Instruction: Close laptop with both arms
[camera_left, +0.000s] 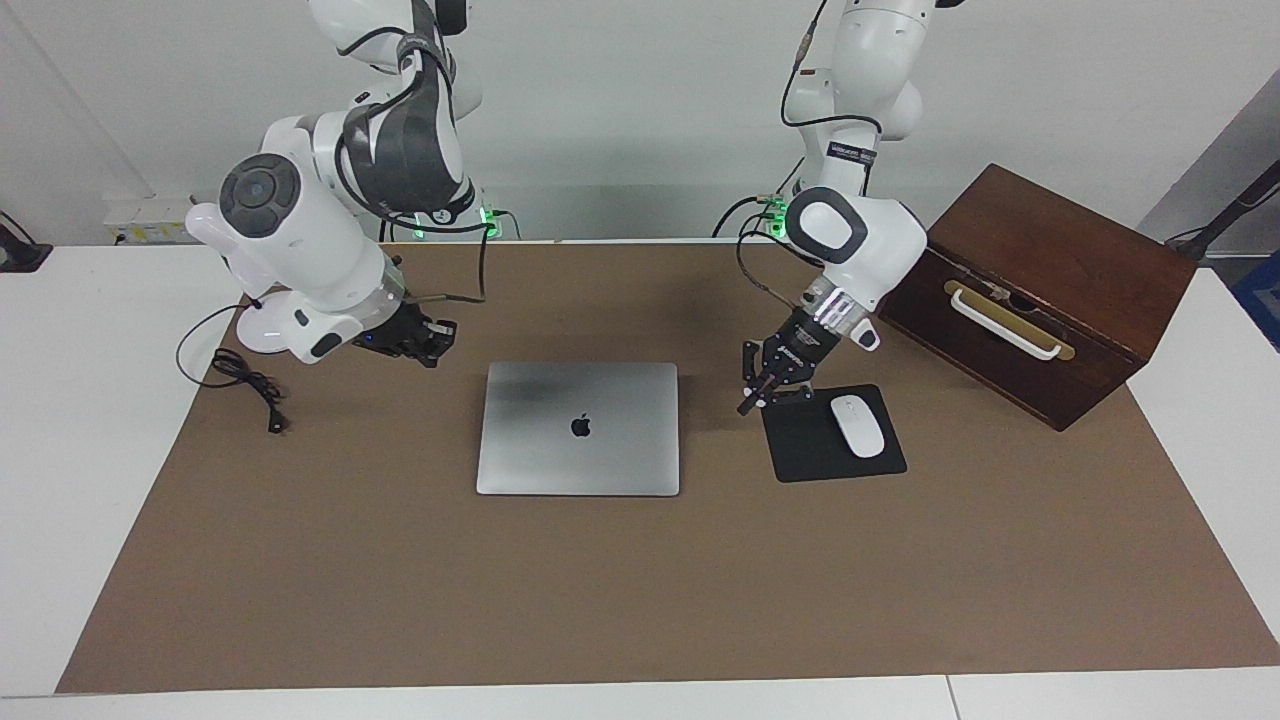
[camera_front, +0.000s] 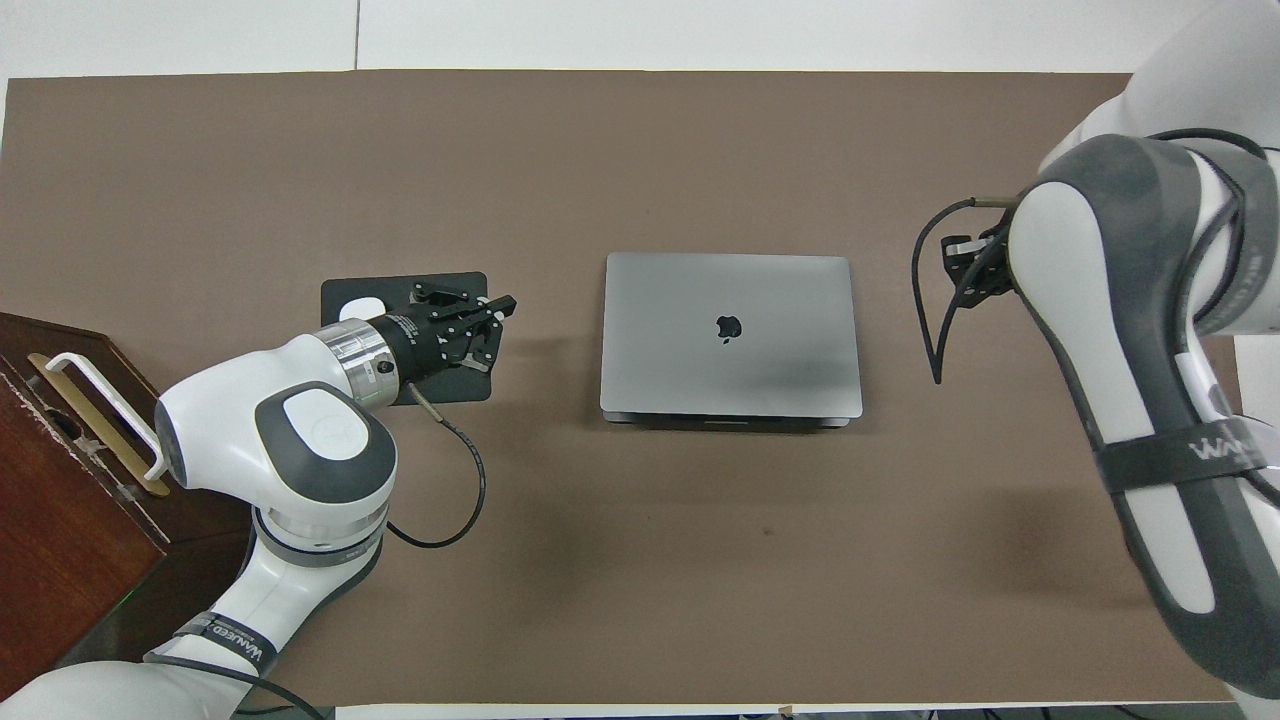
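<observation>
The laptop (camera_left: 578, 428) (camera_front: 730, 335) lay shut and flat on the brown mat (camera_left: 640, 580) at the middle of the table, its lid with the dark apple logo facing up and no gripper touching it.

The left gripper (camera_left: 768, 388) (camera_front: 478, 322) hung over the edge of the black mouse pad (camera_left: 832, 440) (camera_front: 440, 385) that faces the laptop, well apart from the laptop itself. Its fingers stood a little apart with nothing between them. A white mouse (camera_left: 858, 426) rested on the pad, toward the wooden box (camera_left: 1040, 290) (camera_front: 60, 470) that stood at the left arm's end of the table.

The right gripper (camera_left: 428, 338) (camera_front: 968, 268) was over bare mat toward the right arm's end of the table, clear of the laptop. Whether its fingers were wide or narrow could not be told from either view, and it held nothing that could be seen. A white desk lamp (camera_left: 262, 290) with its black cord (camera_left: 245, 385) stood at that end of the table, near the right arm's wrist.
</observation>
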